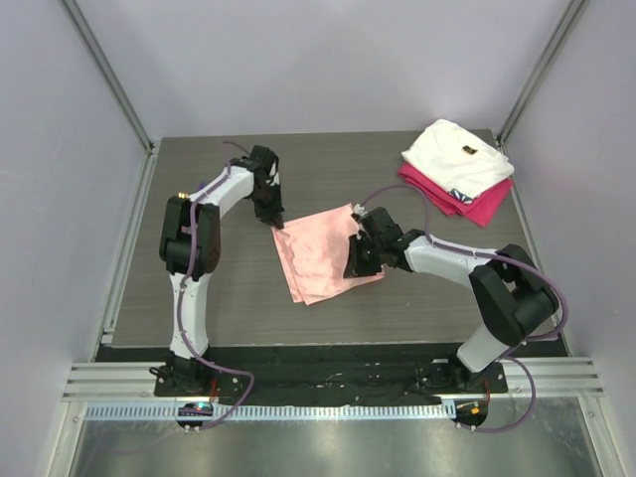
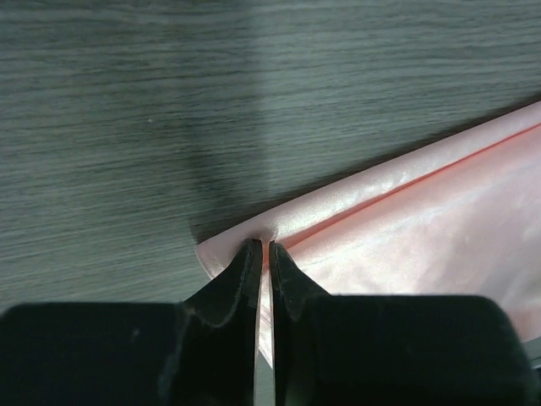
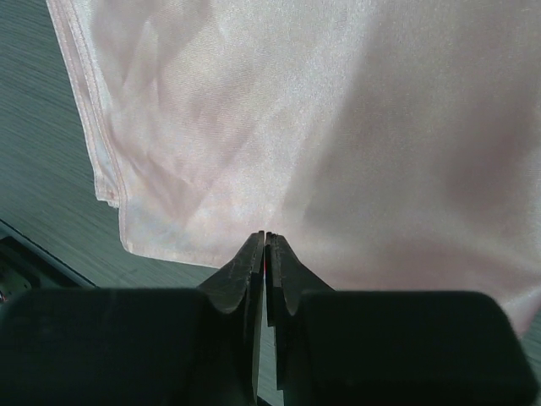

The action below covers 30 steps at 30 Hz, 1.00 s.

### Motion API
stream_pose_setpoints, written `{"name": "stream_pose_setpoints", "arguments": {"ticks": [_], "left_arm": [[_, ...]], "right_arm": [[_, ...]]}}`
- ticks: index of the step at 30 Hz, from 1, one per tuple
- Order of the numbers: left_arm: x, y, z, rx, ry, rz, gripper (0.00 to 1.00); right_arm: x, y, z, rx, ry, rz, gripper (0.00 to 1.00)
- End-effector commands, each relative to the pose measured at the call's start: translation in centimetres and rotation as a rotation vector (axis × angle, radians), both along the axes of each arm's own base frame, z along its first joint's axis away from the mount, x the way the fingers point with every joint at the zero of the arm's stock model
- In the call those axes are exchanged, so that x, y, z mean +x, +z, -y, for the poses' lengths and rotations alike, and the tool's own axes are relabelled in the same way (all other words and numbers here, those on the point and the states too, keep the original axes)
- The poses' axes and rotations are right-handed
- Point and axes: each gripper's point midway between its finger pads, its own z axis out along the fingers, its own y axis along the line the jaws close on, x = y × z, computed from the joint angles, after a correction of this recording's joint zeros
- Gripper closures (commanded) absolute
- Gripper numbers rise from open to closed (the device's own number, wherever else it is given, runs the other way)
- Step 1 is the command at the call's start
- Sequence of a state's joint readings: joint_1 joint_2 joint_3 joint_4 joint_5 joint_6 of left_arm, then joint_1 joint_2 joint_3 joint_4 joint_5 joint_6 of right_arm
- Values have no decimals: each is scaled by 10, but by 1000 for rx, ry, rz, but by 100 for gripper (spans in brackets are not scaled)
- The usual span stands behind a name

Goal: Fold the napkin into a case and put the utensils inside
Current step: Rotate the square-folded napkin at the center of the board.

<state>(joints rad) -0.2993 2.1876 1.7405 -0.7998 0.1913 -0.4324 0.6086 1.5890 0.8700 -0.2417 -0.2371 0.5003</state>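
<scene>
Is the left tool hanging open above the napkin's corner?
No, the left tool is pinched shut on the corner of the napkin, with pink cloth showing between its tips.

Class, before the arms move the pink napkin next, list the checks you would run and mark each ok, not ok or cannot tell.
1. Left gripper pinches the napkin at a corner: ok.
2. Right gripper shut on its edge: ok.
3. Napkin lies folded in layers: ok.
4. White cloth and magenta cloth lie apart from it: ok.
5. Utensils within view: not ok, none seen.
</scene>
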Motion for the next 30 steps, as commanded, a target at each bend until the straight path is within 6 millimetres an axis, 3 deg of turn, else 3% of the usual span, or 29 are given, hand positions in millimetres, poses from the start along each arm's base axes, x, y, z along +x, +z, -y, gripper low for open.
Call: {"name": "stream_pose_setpoints", "arguments": {"ticks": [1,7,9,10,11,12,13,14,15,16,17,18,20,24,25,27,28,30], "left_arm": [[-5,-1,-3,-6,-19,-34,89],[-17,-20,-21,51,42,-91,90],[-32,-27,-19,25,85,-114,90],[-55,-38,-17,-2,89,-171,90],[-53,-28,-12,-35,124,-133,89],[-64,-30,-9,-37,125,-138,88],[-89,-39,-9,-45,132,-187,85],[-92,-38,-3,-75,134,-164,84],[-97,-24,5,-119,158,-138,83],[-125,-32,12,-137,149,-190,81],[-133,-30,16,-159,154,-188,80],[-131,-14,23,-205,177,-138,79],[-147,-9,27,-236,191,-149,73],[-154,25,32,-299,184,-93,70],[-160,35,33,-324,177,-76,71],[-168,43,33,-348,163,-69,71],[-173,45,30,-347,165,-60,70],[-175,45,28,-346,161,-52,68]], "right_arm": [[18,4,-11,30,-3,45,88],[31,-31,17,-82,-83,9,92],[41,-39,38,-162,-124,25,94],[45,-41,45,-193,-130,36,94],[51,-40,56,-249,-137,62,94],[57,-40,64,-292,-147,82,94],[58,-40,72,-334,-147,83,94],[67,-33,74,-354,-143,111,94],[74,-29,84,-419,-143,149,94],[78,-25,87,-442,-147,163,93],[84,-17,88,-455,-145,177,93],[87,-11,89,-466,-143,191,91],[89,7,85,-445,-134,207,85],[74,34,89,-405,-145,220,68],[65,34,99,-431,-173,208,56],[54,46,106,-410,-208,226,45],[40,37,108,-392,-232,187,40],[26,42,103,-304,-254,175,39]]}}
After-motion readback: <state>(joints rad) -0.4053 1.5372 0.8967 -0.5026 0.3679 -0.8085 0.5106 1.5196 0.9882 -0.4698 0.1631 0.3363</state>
